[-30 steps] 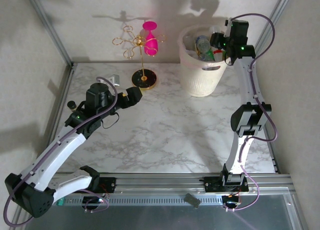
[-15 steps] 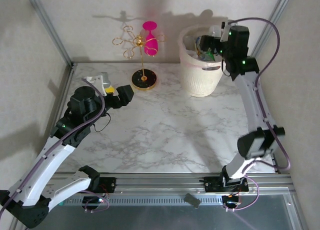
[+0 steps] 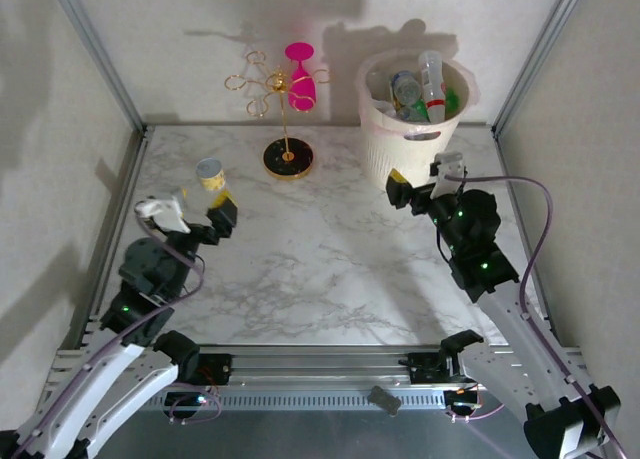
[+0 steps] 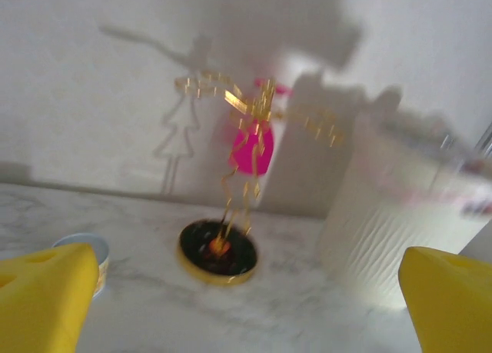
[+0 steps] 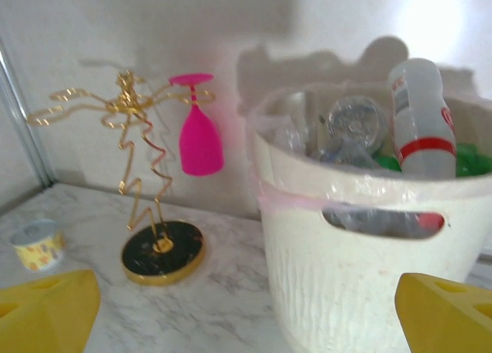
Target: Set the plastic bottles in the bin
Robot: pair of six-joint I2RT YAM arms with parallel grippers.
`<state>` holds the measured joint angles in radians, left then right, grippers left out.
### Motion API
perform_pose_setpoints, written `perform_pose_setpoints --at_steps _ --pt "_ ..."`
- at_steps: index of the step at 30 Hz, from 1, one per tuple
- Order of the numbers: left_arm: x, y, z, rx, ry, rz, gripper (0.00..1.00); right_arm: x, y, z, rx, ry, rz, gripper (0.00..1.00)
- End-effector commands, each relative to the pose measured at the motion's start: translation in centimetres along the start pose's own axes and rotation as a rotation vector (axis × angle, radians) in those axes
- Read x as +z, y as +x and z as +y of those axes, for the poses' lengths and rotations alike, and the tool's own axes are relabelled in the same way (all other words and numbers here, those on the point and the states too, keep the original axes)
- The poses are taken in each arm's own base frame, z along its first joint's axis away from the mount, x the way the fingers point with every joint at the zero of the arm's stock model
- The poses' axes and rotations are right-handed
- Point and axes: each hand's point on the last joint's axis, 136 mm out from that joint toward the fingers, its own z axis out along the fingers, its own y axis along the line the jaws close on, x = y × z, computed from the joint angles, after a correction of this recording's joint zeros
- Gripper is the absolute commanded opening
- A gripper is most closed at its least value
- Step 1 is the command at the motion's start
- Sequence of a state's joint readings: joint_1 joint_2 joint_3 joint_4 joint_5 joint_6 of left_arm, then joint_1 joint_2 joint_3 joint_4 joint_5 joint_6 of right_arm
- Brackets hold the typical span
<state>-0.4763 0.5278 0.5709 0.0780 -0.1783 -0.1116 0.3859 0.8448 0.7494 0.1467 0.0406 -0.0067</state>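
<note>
Both grippers are poised over the marble tabletop [image 3: 320,269] with nothing between their fingers. The left gripper [image 3: 192,217] is standing spread wide just beside the yellow tub [image 3: 210,174], and the right gripper [image 3: 423,182] is standing spread wide just in front of the bin [image 3: 400,164]. Every one of the plastic bottles [image 3: 432,84] in view is lying heaped inside the bin, some rising above its rim. The loading step is therefore judged complete. The next move is calling only for drawing both empty arms back to rest.
</note>
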Motion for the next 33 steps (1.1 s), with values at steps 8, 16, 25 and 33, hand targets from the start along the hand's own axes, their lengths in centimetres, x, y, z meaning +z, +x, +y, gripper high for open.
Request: perform_pose_setpoints --at_steps 8,16,25,33 --pt "1.8 7.1 6.9 0.166 -0.179 -0.097 1.0 0.5 6.7 -5.5 -0.105 0.243 -0.049 0.99" --pt "3.5 14.2 14.1 0.147 -0.409 0.1 1.0 -0.2 14.8 -13.6 -0.038 0.56 0.063 0.99" --pt "6.2 14.8 14.5 0.12 -0.326 0.088 0.99 -1.3 19.7 -18.2 0.088 0.645 0.127 0.99" --pt "7.0 14.7 14.4 0.071 -0.308 0.019 0.99 0.0 20.0 -17.4 0.147 0.559 0.048 0.99"
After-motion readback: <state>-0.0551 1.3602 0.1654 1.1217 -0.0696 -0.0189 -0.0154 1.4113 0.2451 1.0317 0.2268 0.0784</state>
